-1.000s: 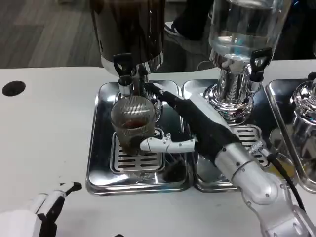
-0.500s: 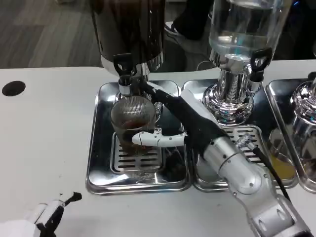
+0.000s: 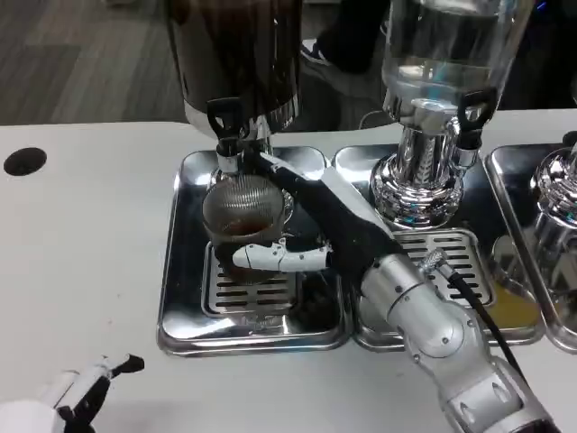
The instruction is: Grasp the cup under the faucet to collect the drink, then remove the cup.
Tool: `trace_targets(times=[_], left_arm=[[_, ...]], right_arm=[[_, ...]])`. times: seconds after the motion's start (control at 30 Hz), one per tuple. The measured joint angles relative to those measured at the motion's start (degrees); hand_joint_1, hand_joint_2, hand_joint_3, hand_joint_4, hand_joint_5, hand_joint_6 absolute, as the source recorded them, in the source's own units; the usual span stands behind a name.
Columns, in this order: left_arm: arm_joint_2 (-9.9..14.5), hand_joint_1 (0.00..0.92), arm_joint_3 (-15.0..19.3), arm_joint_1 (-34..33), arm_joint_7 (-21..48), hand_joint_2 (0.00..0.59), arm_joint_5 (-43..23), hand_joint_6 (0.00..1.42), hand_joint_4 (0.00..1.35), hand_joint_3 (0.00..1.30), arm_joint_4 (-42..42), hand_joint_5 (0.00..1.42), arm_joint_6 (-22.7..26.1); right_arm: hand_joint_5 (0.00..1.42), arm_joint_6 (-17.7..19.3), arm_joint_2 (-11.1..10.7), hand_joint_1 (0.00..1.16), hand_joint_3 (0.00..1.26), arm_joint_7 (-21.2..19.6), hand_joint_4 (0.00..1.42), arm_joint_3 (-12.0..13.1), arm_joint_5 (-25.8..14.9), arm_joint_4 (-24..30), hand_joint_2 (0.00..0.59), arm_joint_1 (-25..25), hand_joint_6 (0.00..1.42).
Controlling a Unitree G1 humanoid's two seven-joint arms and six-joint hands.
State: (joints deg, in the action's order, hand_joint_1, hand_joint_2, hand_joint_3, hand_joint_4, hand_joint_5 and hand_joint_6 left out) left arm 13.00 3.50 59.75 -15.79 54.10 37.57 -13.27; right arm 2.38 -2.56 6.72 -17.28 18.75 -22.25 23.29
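The right hand (image 3: 302,230) has slid in and now wraps around the cup (image 3: 239,225) under the faucet (image 3: 229,135) at the tray's (image 3: 180,298) back edge, so lifting out looks close.

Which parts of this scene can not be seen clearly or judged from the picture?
- Head view: the ribbed clear glass cup holds some brown drink; whether more is flowing cannot be told.
- The right hand covers the cup's near right side.
- The left hand is cut by the bottom edge, so only its fingers can be seen clearly.
- The dark dispenser tank is cut off by the top edge.
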Motion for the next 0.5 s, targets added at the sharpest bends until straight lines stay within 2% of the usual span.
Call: trace_targets(times=[0.5], left_arm=[[-0.56,0.0,1.62,1.21,1.36,0.066,-1.7,0.56,0.32,0.38,1.66,0.42,-1.05]], right_arm=[[0.08,0.99,0.48,0.7,0.12,-2.74,0.1,-0.44,0.6,-5.65,0.074,1.3,0.0]])
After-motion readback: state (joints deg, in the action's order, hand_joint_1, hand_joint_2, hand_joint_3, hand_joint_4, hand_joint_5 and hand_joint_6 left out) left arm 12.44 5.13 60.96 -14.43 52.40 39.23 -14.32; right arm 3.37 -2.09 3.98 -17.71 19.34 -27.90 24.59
